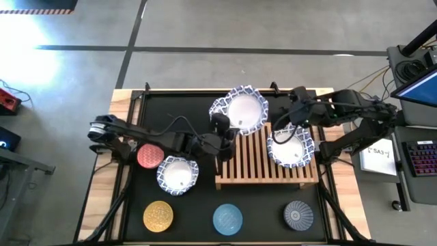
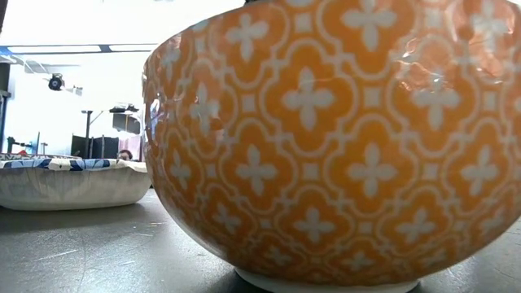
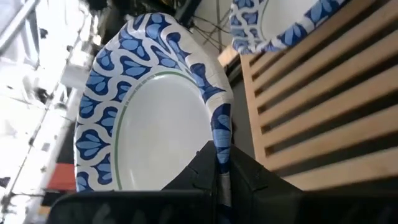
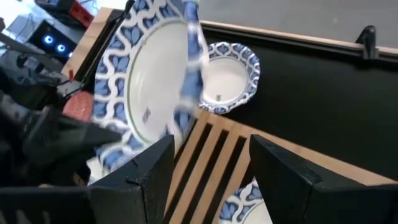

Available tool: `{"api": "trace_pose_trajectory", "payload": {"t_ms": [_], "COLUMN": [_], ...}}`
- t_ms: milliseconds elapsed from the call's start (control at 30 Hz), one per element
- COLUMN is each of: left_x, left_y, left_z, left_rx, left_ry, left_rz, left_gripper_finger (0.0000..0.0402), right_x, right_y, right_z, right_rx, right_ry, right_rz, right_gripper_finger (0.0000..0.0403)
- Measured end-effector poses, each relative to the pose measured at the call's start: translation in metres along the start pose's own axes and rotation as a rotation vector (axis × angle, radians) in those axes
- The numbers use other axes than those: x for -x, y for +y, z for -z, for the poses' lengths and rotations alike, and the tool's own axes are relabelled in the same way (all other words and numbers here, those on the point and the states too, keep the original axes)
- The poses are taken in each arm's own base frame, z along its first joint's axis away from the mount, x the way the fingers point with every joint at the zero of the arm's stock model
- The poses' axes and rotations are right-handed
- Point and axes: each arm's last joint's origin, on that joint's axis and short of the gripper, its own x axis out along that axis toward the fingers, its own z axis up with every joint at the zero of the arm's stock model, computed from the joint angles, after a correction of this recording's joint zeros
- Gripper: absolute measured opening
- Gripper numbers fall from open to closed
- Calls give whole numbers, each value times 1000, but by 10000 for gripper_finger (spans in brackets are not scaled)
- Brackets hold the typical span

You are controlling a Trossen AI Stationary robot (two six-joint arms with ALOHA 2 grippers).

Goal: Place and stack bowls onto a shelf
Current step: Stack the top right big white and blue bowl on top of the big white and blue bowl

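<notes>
While the left end effector (image 1: 220, 131) pinches the rim of a white bowl (image 1: 240, 109), it holds it tilted over the shelf (image 1: 256, 165)'s far corner, probably for placing. Spread empty, the right end effector (image 1: 295, 109) hovers beside another white bowl (image 1: 292, 147) resting on the slats.

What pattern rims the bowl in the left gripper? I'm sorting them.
Blue leaf-like swirls on white around the bowl, clearest in the left wrist view.

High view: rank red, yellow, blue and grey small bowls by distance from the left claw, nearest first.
From the left claw, shut on a white bowl's rim:
1. Red bowl, beside the left arm.
2. Blue bowl, front centre.
3. Yellow bowl and grey bowl, front corners: too close to call.
</notes>
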Motion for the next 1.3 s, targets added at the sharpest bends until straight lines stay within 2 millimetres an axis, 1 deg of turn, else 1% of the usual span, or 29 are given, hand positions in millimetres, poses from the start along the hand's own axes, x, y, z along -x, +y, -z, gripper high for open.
{"api": "trace_pose_trajectory", "payload": {"t_ms": [133,400,533,633,733,833,933,1133,1200,1300], "left_x": [-4,-10,-10,-9,-9,-8,-7,-7,-7,-6], "left_y": [-4,-15,-14,-13,-13,-14,-15,-14,-13,-12], "left_z": [-3,-11,-16,-17,-18,-19,-20,-21,-22,-23], "left_rx": [-16,-42,-35,-28,-27,-27,-29,-18,-9,3], "left_ry": [-12,-49,-76,-83,-85,-111,-156,-166,-172,-181], "left_rz": [-11,-38,-63,-70,-70,-53,-23,-30,-37,-44], "left_gripper_finger": [0,0,0,0,0,0,0,0,0,0], "right_x": [-1,-5,-7,-7,-7,-9,-10,-11,-11,-11], "right_y": [0,8,9,8,8,8,9,9,8,8], "right_z": [-1,-1,-1,-1,0,0,1,1,1,1], "right_rx": [31,95,118,146,170,184,215,229,245,259], "right_ry": [-2,-8,-6,-5,-8,-7,-4,0,-2,-2], "right_rz": [0,-29,-25,-16,-8,-3,1,14,18,18], "right_gripper_finger": [199,199,196,185,165,136,100,23,13,10]}}
